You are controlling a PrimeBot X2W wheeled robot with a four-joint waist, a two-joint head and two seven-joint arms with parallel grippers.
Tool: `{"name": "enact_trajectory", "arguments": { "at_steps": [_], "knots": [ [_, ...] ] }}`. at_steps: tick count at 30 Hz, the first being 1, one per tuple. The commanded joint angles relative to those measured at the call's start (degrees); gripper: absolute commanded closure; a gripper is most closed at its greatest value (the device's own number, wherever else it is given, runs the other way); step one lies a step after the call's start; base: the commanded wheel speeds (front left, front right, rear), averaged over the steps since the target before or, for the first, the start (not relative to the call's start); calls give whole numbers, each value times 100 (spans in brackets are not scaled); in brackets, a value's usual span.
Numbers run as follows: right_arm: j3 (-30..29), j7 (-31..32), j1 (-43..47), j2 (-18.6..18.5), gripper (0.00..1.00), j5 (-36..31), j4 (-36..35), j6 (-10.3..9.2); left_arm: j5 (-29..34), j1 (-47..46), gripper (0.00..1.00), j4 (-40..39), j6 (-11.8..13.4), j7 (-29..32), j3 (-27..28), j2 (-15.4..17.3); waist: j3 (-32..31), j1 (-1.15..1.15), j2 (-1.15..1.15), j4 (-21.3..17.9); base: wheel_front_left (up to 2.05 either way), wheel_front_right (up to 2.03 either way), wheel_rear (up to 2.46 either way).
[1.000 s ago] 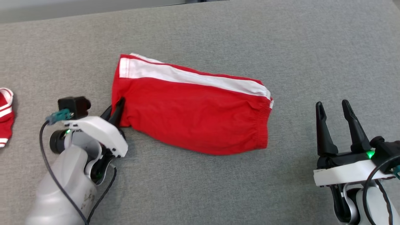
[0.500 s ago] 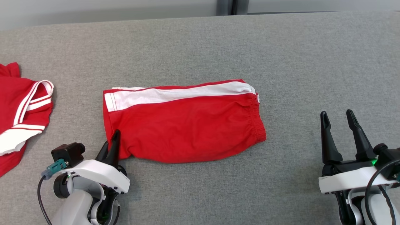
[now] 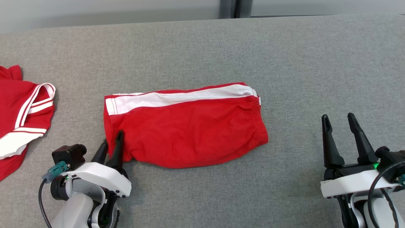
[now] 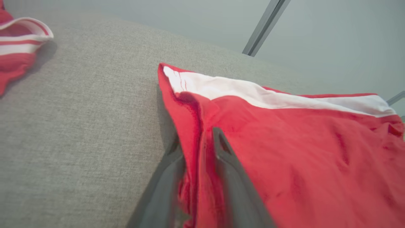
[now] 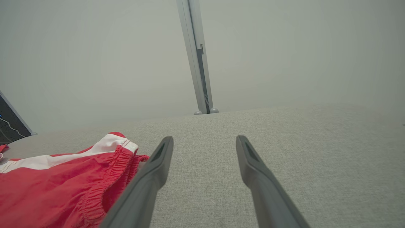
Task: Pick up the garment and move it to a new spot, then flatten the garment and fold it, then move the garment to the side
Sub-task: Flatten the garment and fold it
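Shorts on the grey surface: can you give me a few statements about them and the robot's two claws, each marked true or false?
1. The shorts lie on the surface with their white stripe along the far side. True.
2. The right gripper holds the waistband. False: it is open and stands apart from the shorts, over bare surface.
3. An edge of the shorts sits between the left gripper's fingers. True.
4. The shorts are the only clothing here. False: a second garment, red with white stripes, lies at the robot's far left.
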Motion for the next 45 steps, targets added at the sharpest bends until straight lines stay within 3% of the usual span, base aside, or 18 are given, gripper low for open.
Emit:
{"name": "enact_trajectory", "arguments": {
  "at_steps": [1,9,12,18,31,45],
  "knots": [
    [-14,8,54,-25,0,40,1,1,69,76,0,-62,66,-78,24,45,-33,0,0,-27,0,0,0],
    [-37,32,135,-43,0,-13,70,1,591,251,0,-704,384,-465,351,72,-320,0,0,-45,0,0,0],
    [-16,70,237,-59,0,-59,91,1,1190,420,0,-1338,576,-483,663,85,-524,0,0,-5,0,0,0],
    [67,176,378,-99,0,-39,127,1,1703,912,0,-1810,567,-487,890,158,-810,0,0,27,0,0,0],
    [29,344,746,-174,0,-72,137,1,1787,1736,0,-2002,739,-376,741,274,-1227,0,0,101,0,0,0],
    [-98,451,977,-117,0,-80,-40,1,1752,1909,0,-2147,809,-255,657,298,-1337,0,0,162,0,0,0]
  ]
}}
